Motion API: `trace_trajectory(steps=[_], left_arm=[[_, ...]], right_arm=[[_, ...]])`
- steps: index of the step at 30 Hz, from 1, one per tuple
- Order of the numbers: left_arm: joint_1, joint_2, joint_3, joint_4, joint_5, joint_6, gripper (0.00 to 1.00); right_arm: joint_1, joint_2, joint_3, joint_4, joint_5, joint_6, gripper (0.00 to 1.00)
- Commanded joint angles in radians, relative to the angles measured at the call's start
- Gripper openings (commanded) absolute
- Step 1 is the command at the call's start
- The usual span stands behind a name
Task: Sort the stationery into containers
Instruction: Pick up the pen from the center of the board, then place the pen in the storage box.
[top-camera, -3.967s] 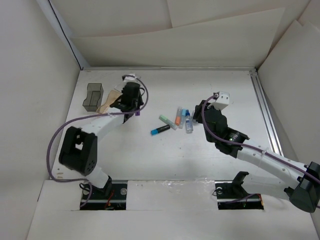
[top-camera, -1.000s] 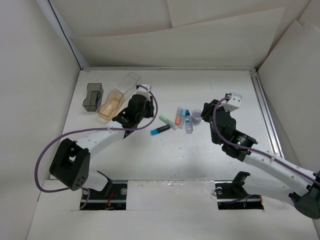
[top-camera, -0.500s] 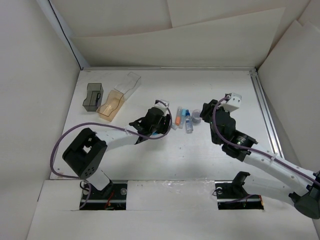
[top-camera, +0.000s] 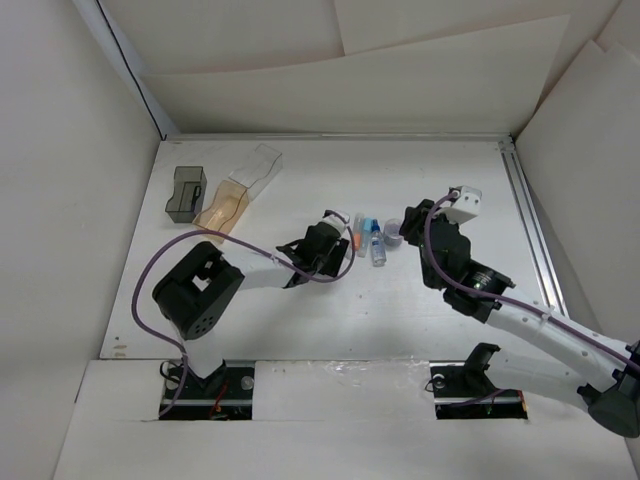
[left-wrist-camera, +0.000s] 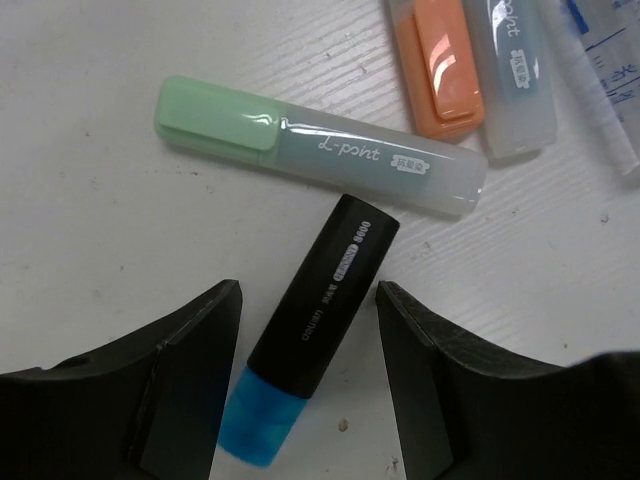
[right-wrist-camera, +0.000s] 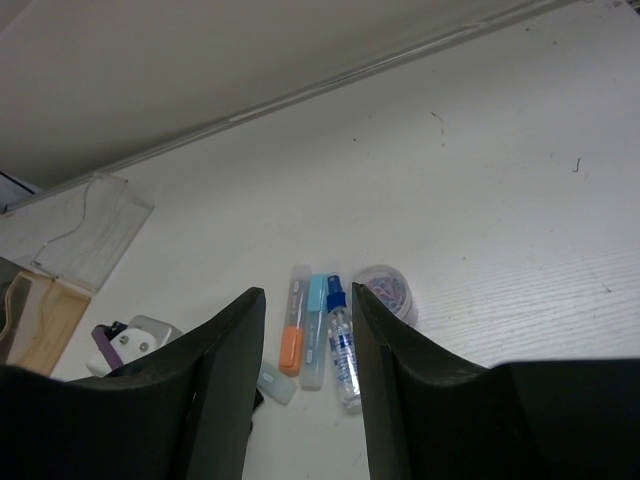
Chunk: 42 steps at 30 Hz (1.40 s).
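The left gripper (left-wrist-camera: 308, 300) sits low over the white table (top-camera: 300, 330) with its jaws spread wide and nothing clamped; between its fingers lies the black-bodied marker with a translucent blue cap (left-wrist-camera: 325, 290), its black end pointing to 1 o'clock and its cap to 7 o'clock in the left wrist view, touching neither finger; at 12 o'clock, close against that black end (whether they touch I cannot tell), lies the frosted marker with a pale green cap (left-wrist-camera: 320, 147); toward 1 o'clock the orange-capped marker (left-wrist-camera: 440, 65) and the pale blue marker (left-wrist-camera: 515, 70) lie side by side; the small clear bottle with a blue cap (right-wrist-camera: 341, 345) lies just beside them, near a round clear pot (right-wrist-camera: 386, 290); the right gripper (right-wrist-camera: 307, 292) hangs at 3 o'clock of this cluster, jaws parted, holding nothing; at 10 o'clock on the table stand the smoky dark grey bin (top-camera: 185, 193), the amber-orange bin (top-camera: 222, 205) and the clear bin (top-camera: 255, 168), well apart from the markers.
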Motion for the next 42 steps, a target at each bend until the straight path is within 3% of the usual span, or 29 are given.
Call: trace_trajectory(steps=[1,4,6,8,9,13,20,27,32,37,42], left_arm=[[-0.035,0.019,0.059,-0.039,-0.070,0.019,0.53],[-0.058,0.045,0.082,-0.053,-0.115,0.030,0.53],[-0.067,0.045,0.082,-0.064,-0.115,0.030,0.48],[-0.067,0.045,0.070,-0.064,-0.127,0.017,0.38],[-0.067,0.034,0.055,-0.064,-0.138,0.008,0.28],[-0.067,-0.027,0.003,-0.064,-0.163,-0.033,0.14],[-0.004,-0.182,-0.060,-0.046,-0.221,-0.206,0.12],[0.157,-0.274,0.028,-0.024,-0.221,-0.303,0.15],[0.345,-0.285,0.160,-0.024,-0.209,-0.303,0.18],[0.578,-0.190,0.281,-0.038,-0.128,-0.276,0.18],[0.773,-0.049,0.426,-0.087,-0.114,-0.150,0.18]], right_arm=[[0.000,0.004,0.001,0.013,-0.009,0.010,0.46],[0.000,0.004,0.001,0.013,-0.009,0.010,0.46],[0.000,0.004,0.001,0.013,-0.009,0.010,0.46],[0.000,0.004,0.001,0.013,-0.009,0.010,0.46],[0.000,0.004,0.001,0.013,-0.009,0.010,0.46],[0.000,0.004,0.001,0.013,-0.018,0.010,0.46],[0.000,-0.005,0.001,0.013,-0.018,0.010,0.46],[-0.009,-0.015,0.001,0.013,-0.040,0.010,0.46],[-0.009,-0.005,0.001,0.013,-0.040,0.001,0.46],[-0.009,-0.005,0.001,0.013,-0.049,0.001,0.46],[-0.009,-0.015,0.001,0.013,-0.058,0.001,0.46]])
